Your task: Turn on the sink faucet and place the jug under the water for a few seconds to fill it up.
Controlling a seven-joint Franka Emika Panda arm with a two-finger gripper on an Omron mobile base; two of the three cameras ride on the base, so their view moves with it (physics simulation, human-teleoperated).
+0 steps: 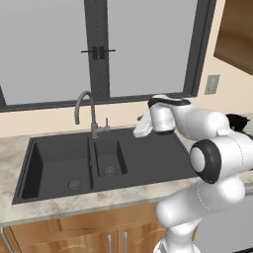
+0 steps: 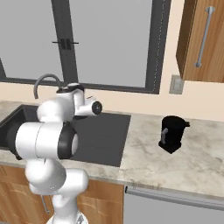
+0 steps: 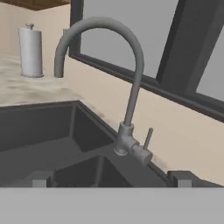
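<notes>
The fingers stand wide apart, holding nothing, aimed at the tall grey metal gooseneck faucet; a skewed approach could miss its small side lever.

The sink faucet is rendered in plain matte grey, lever included. The sink is shown in uniform dark charcoal grey, with paler grey rings at its drains. The jug is coloured black, with a grey mark on its handle. The countertop is patterned in beige marble with darker veining. The cabinets are finished in brown wood grain, the wall is painted cream, and the window frame is dark grey. A pale grey paper towel roll is seen.
</notes>
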